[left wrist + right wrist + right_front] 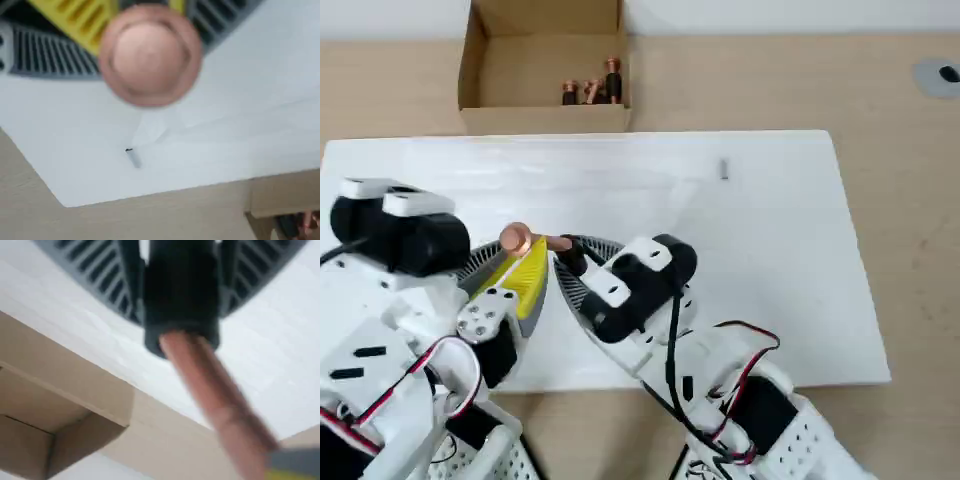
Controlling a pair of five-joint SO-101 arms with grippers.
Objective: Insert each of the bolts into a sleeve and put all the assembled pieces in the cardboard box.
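Left gripper [521, 252] closed on round-headed copper bolt [515, 238]. Right gripper [572, 263] closed on black cylindrical sleeve [182, 295]. Both above white board [750, 250], shank tip at sleeve mouth. Judgement: line axes up, push slowly, brace sleeve; a tilt risks jamming. Brown cardboard box [470, 75] well apart.

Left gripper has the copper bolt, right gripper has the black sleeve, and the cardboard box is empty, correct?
Not quite. The cardboard box is not empty: the high view shows several assembled pieces in one corner. The rest holds: the left gripper holds the copper bolt and the right gripper holds the black sleeve.
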